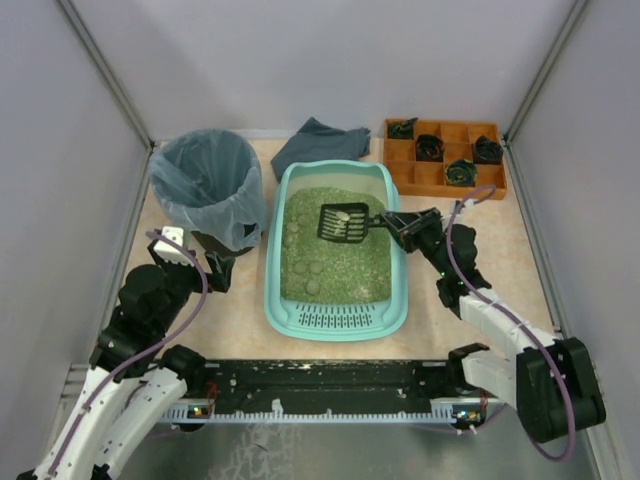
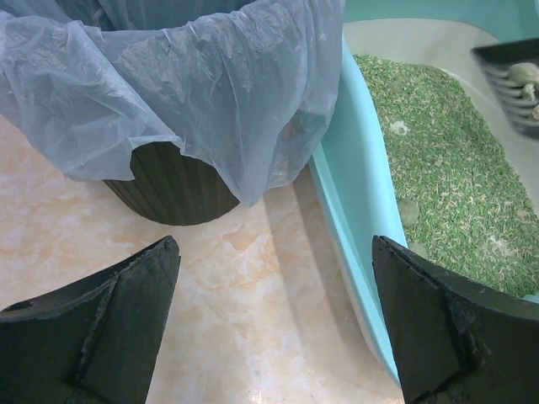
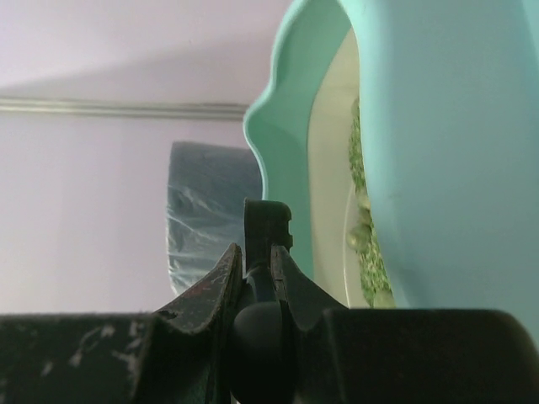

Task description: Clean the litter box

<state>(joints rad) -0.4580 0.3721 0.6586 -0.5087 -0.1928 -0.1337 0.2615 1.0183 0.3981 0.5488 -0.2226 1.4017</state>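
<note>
Turquoise litter box (image 1: 273, 300) sits centre of surface (image 1: 500, 240), beside lined bin (image 1: 200, 165). Right end effector (image 3: 263, 278) pinches black scoop (image 1: 343, 222), loaded, over litter; left end effector (image 2: 275, 248) wide, empty. Pale clumps (image 1: 296, 240) lie in litter: partway, load not yet dumped. Top view shows load; right wrist only handle and box wall.

Beige marbled table (image 1: 515, 255) under soft, even light. Behind the table and along both its sides, plain pale grey walls (image 1: 330, 60). At its far corners, slanting metal posts (image 1: 106, 72).
</note>
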